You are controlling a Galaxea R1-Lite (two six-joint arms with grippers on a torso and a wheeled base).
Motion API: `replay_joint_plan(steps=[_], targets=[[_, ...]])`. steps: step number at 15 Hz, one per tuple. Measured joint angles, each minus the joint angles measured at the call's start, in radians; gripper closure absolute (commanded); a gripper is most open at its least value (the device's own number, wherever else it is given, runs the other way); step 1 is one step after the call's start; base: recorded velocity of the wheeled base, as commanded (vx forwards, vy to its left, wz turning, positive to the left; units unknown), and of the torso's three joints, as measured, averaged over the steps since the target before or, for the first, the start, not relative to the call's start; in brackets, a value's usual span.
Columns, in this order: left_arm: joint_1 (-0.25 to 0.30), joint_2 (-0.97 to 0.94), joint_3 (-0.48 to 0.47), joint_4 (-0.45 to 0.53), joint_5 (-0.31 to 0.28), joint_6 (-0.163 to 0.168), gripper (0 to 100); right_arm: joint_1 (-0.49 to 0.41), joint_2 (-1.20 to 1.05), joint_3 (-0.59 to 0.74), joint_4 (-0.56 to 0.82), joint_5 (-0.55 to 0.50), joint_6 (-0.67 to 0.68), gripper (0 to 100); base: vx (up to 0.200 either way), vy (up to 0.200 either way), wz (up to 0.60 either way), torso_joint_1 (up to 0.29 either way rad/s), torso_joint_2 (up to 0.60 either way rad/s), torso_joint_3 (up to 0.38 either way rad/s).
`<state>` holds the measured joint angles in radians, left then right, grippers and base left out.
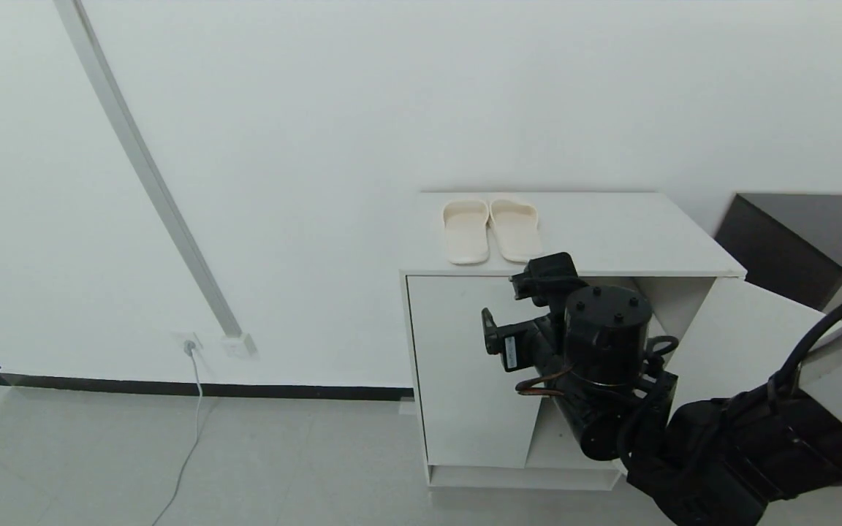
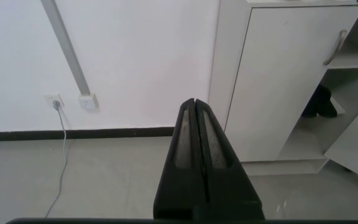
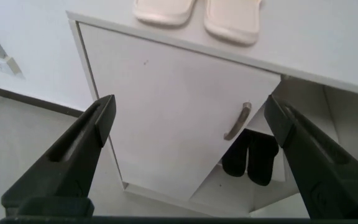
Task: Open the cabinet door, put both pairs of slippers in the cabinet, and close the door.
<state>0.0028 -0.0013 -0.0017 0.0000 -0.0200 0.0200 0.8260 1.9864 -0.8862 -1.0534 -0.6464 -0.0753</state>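
Found cream slippers point(image 1: 492, 230) by the cabinet point(image 1: 611, 234) top's left edge, black slippers point(image 3: 250, 158) on a shelf inside, right door point(image 1: 742, 329) swung out. Noted right gripper point(image 3: 190, 106) spread wide, empty; left gripper point(image 2: 194, 102) pressed together, empty.

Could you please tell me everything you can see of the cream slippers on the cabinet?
The cream slippers are a pair of plain open slides, seemingly soft foam or rubber. They lie flat, soles down, side by side and nearly touching, on the white cabinet top near its left front edge, heels toward the front. Nothing else touches them.
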Motion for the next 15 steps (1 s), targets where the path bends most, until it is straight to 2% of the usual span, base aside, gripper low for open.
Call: replay_joint_plan(steps=[3,5,7,10,15], targets=[[0.0,0.0,0.0,0.0,0.0,0.001,100,-0.003,0.003,-0.004,0.002,0.008,-0.015,0,0.0,0.0,0.0,0.203,-0.44,-0.233],[0.0,0.0,0.0,0.0,-0.001,0.006,100,-0.013,-0.001,-0.035,0.05,0.008,-0.02,0,0.0,0.0,0.0,0.159,-0.36,-0.186],[0.0,0.0,0.0,0.0,-0.001,0.005,100,-0.02,-0.025,-0.081,0.187,0.009,0.007,0,0.0,0.0,0.0,0.023,-0.04,-0.023],[0.0,0.0,0.0,0.0,-0.001,0.005,100,-0.026,-0.064,-0.179,0.397,0.017,0.153,0,0.0,0.0,0.0,0.0,0.0,0.0],[0.0,0.0,0.0,0.0,-0.003,0.005,100,-0.046,-0.045,-0.222,0.388,0.046,0.174,0,0.2,0.0,0.0,-0.001,-0.01,0.002]])
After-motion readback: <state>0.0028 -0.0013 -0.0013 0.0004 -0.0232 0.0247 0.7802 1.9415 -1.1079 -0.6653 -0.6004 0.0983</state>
